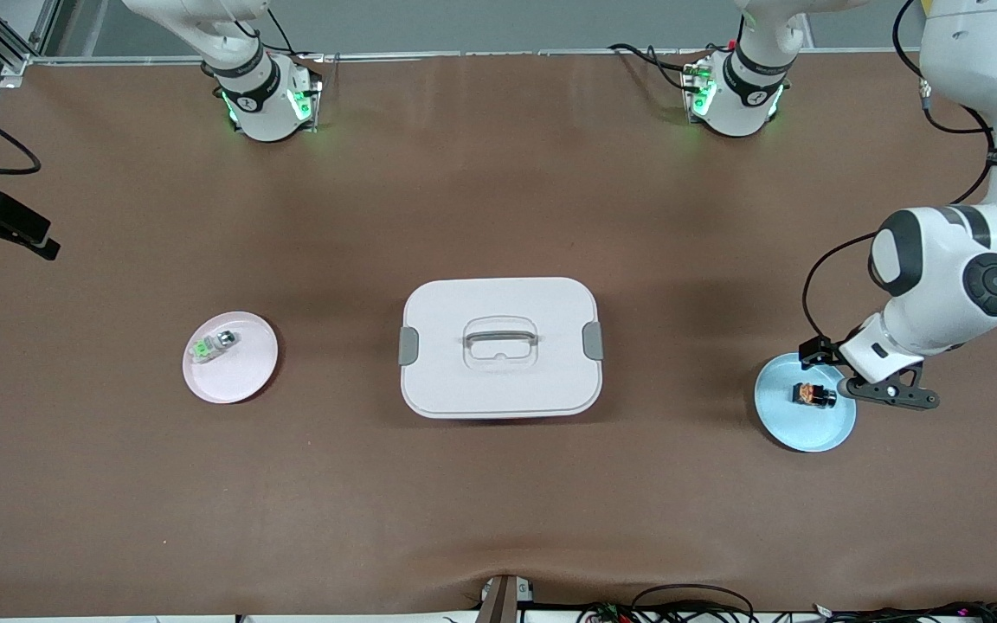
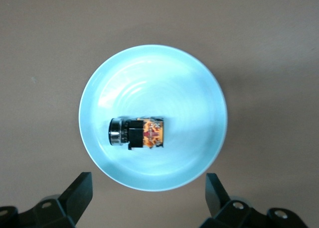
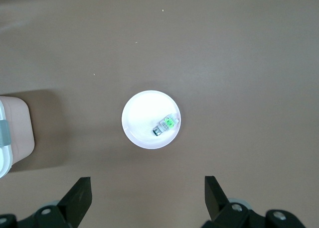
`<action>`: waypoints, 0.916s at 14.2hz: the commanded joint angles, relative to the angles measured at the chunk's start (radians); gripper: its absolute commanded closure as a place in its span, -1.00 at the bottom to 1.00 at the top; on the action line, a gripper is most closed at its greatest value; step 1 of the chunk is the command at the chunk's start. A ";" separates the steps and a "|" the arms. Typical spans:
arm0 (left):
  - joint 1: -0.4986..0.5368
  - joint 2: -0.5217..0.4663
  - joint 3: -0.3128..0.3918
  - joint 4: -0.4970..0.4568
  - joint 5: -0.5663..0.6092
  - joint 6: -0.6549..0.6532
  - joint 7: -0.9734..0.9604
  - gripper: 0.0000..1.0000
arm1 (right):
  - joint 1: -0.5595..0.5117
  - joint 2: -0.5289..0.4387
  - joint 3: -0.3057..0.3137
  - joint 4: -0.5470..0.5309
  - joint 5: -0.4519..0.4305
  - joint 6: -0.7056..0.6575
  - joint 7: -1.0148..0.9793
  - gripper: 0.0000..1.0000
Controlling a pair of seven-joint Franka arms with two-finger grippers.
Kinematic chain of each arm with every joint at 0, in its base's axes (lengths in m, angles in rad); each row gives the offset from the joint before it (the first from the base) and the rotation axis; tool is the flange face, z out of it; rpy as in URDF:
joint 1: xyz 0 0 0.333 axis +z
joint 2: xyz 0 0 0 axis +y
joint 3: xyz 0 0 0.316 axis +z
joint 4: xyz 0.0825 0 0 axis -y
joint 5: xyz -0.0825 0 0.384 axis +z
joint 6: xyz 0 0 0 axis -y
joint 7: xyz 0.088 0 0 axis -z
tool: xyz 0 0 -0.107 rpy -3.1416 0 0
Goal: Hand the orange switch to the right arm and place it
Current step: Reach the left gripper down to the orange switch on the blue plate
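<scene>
Hovering my left gripper [image 1: 888,394], fingers apart, over the tiny black orange-topped switch [image 1: 813,395] lying ungrasped on the round pale-blue plate [image 1: 788,428], I have pickup, handover and placement outstanding, while my right gripper [image 3: 147,200], fingers apart, waits above the pink plate [image 1: 247,381].

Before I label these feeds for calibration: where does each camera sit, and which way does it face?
Front: high across the table, facing both bases; left gripper over the blue plate.
Left wrist: looks down on the orange switch in that plate; open fingers show.
Right wrist: high above the pink plate; open fingers show.
Front shares both plates.
</scene>
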 commanded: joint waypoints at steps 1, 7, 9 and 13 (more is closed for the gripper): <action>0.040 0.050 0.001 -0.009 0.017 0.093 0.085 -1.00 | 0.004 -0.029 -0.002 -0.029 -0.013 0.014 -0.009 -1.00; 0.040 0.102 -0.002 -0.003 0.012 0.134 0.069 -1.00 | -0.002 -0.029 -0.007 -0.043 -0.013 0.047 -0.031 -1.00; 0.034 0.122 -0.002 0.000 0.004 0.160 0.069 -1.00 | -0.004 -0.032 -0.007 -0.046 -0.013 0.038 -0.031 -1.00; 0.030 0.160 -0.002 0.014 0.004 0.216 0.069 -1.00 | -0.010 -0.032 -0.008 -0.046 -0.012 0.036 -0.031 -1.00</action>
